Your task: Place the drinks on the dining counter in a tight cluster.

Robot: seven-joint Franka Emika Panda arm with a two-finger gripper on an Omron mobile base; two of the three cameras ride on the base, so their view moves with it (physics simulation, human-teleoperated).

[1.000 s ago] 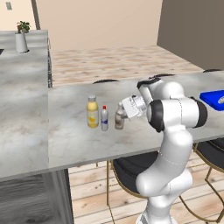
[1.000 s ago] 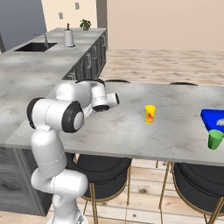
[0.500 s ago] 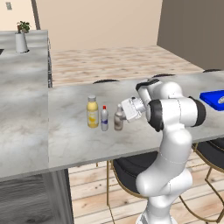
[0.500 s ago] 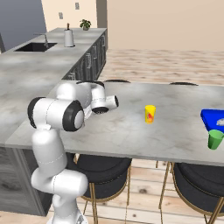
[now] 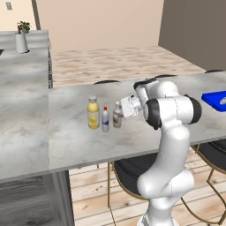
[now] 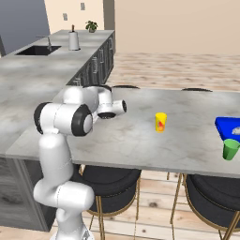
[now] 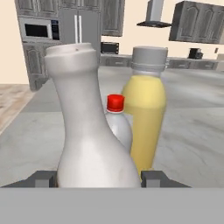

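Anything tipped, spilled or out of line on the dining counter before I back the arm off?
Nothing stands out. The yellow bottle, the red-capped bottle and the brown-and-white bottle all stand upright in a close row on the dining counter, with no spill. The gripper is at the brown-and-white bottle, its fingertips either side of the body.

arm (image 5: pixel 170 145): glossy white shell built of rounded, tube-like segments, seen in both base views
joints: thick dark, near-black rings set between the white segments; the largest sits at the bulky elbow-like section
lower body: broad bulbous white link that narrows into a curved white column above it
wrist: short white cylinders stacked close together, with dark seams between them
hand (image 5: pixel 129 107): small boxy pale-grey block at the arm's end
fingers (image 7: pixel 43 179): two small dark-grey squared tips
markings: no lettering, cables or screws can be made out
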